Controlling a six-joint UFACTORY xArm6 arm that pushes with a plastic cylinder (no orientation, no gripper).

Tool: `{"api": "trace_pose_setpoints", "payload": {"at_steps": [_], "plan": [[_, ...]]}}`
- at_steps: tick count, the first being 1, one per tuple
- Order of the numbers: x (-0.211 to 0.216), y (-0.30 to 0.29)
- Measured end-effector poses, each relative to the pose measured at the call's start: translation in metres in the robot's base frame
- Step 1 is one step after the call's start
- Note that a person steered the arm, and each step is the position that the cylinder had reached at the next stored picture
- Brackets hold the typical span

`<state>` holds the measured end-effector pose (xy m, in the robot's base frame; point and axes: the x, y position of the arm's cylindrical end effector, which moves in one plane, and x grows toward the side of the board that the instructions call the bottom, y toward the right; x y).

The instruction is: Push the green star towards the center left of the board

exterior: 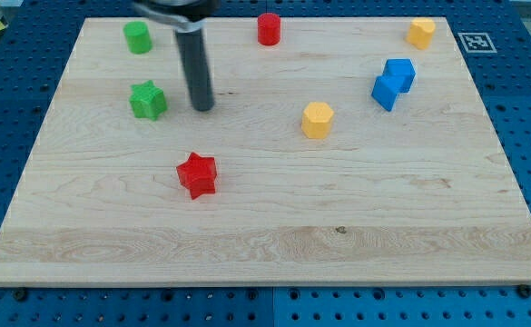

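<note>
The green star (147, 100) lies on the wooden board (265, 236) at the view's left, a little above mid-height. My tip (202, 107) rests on the board just to the right of the green star, with a small gap between them. The dark rod rises from the tip to the view's top edge.
A green cylinder (137, 37) stands at the top left. A red cylinder (268, 29) is at the top centre. A red star (197, 174) lies below my tip. A yellow block (317, 119) is at centre, another yellow block (420, 33) at top right, and blue blocks (392, 83) at right.
</note>
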<state>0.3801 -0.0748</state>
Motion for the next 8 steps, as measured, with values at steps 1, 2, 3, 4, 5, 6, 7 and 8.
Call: {"api": "trace_pose_setpoints", "payload": {"at_steps": [1, 2, 3, 4, 5, 6, 7, 8], "plan": [[-0.021, -0.022], [-0.020, -0.060], [-0.006, -0.073], [0.001, -0.077], [0.014, -0.099], [0.014, -0.103], [0.014, -0.094], [0.014, -0.066]]}}
